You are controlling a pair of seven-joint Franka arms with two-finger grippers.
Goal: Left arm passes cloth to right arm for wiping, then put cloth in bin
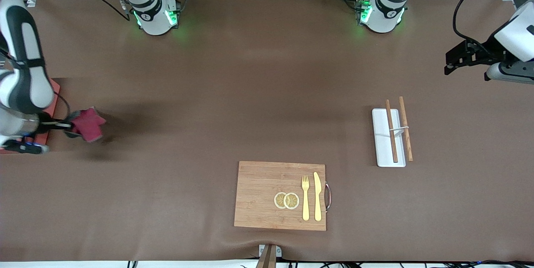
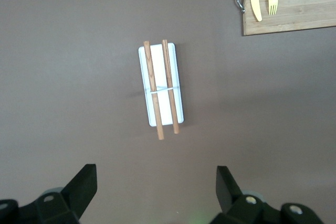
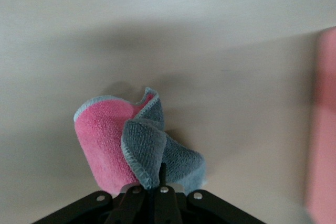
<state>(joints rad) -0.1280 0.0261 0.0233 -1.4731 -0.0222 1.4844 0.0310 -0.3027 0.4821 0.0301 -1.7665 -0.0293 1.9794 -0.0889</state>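
My right gripper (image 1: 69, 125) is shut on the cloth (image 1: 88, 124) and holds it just over the brown table, at the right arm's end. In the right wrist view the cloth (image 3: 131, 140) hangs folded from the closed fingertips (image 3: 164, 174), its crimson-pink and grey faces both showing. The salmon-pink bin (image 1: 53, 107) stands right beside the gripper, mostly hidden by the right arm. One edge of it shows in the right wrist view (image 3: 323, 129). My left gripper (image 1: 449, 64) is open and empty, raised over the left arm's end of the table. Its wide-apart fingers (image 2: 81, 184) show in the left wrist view.
A white tray (image 1: 381, 151) carrying two wooden chopsticks (image 1: 391, 131) lies toward the left arm's end, also in the left wrist view (image 2: 178, 77). A wooden cutting board (image 1: 258, 201) with lemon slices, a fork and a knife (image 1: 317, 196) lies near the front camera.
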